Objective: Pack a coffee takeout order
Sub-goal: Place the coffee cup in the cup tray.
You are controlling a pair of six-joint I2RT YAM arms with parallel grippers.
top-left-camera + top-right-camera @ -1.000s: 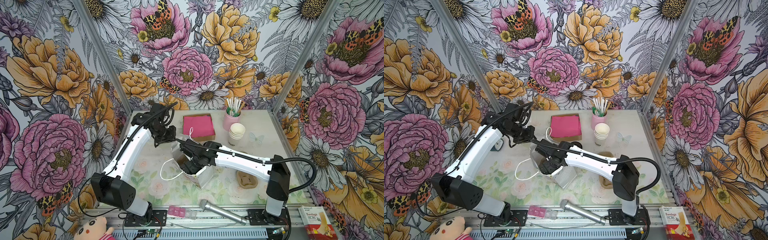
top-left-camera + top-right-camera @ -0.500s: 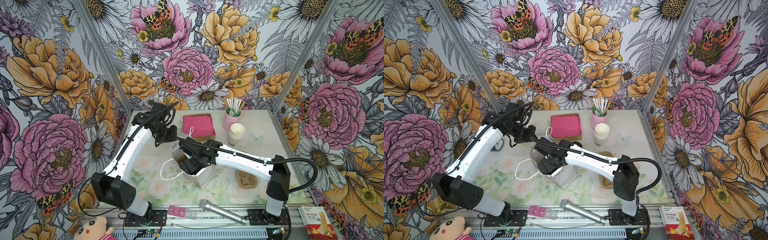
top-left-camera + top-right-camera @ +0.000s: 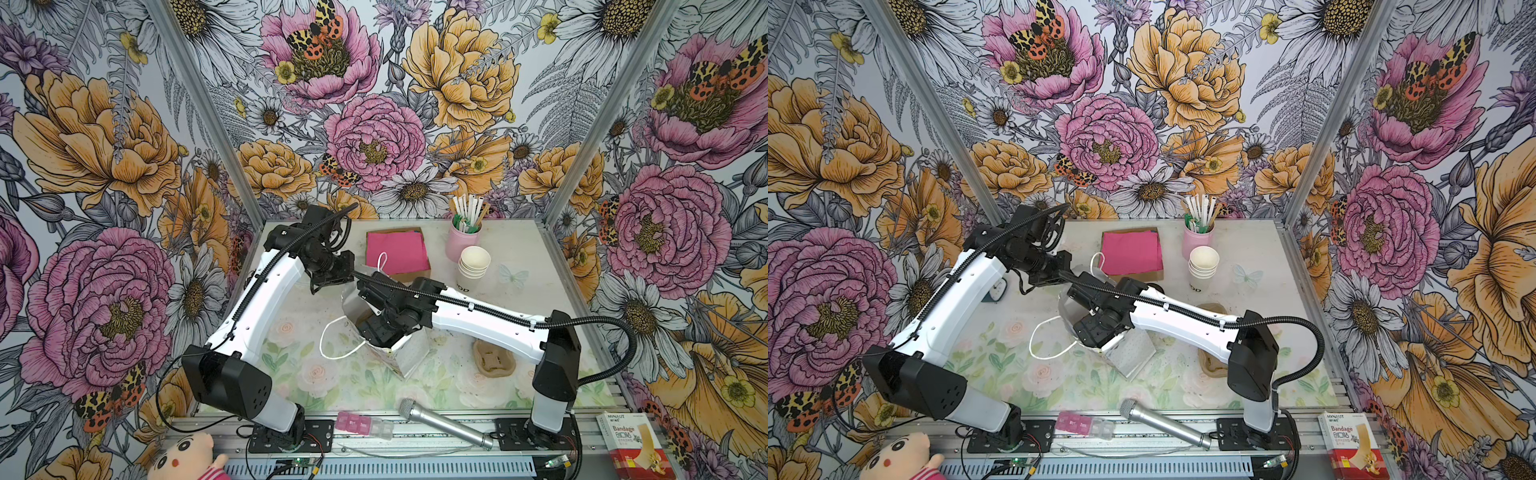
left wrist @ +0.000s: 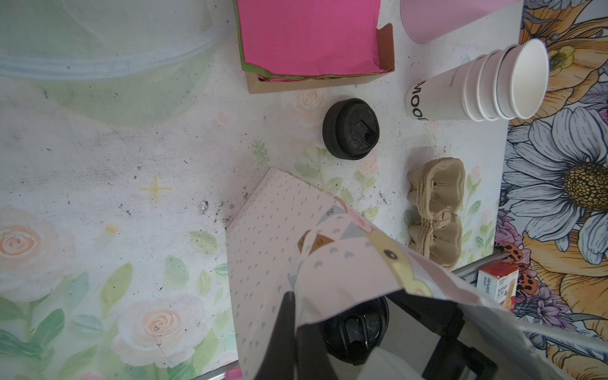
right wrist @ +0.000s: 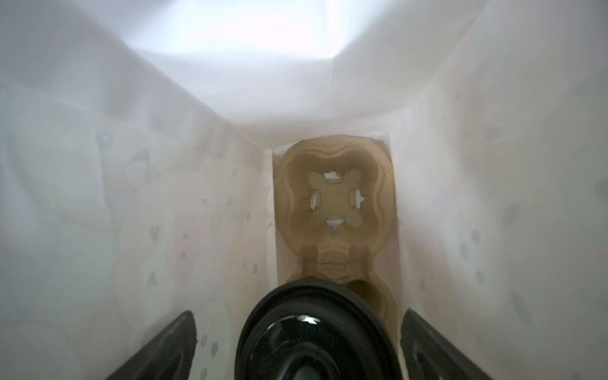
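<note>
A round black plastic lid (image 5: pixel 316 332) sits inside a pale pink patterned paper bag (image 4: pixel 263 237) standing on the table. It is between the spread fingers of the right gripper (image 5: pixel 297 317), which touch neither side of it. Whether a cup stands under the lid cannot be told. Deeper in the bag lies a brown moulded-pulp carrier (image 5: pixel 335 204). The left gripper (image 4: pixel 294 299) is pinched shut on the bag's mouth edge. At the back of the table, a bright pink square paper napkin (image 3: pixel 397 251) tops a brown cardboard tray (image 4: pixel 312 85), near a stack of white paper cups (image 3: pixel 473 266). A second black lid (image 4: pixel 351 129) rests on the table near the bag.
</note>
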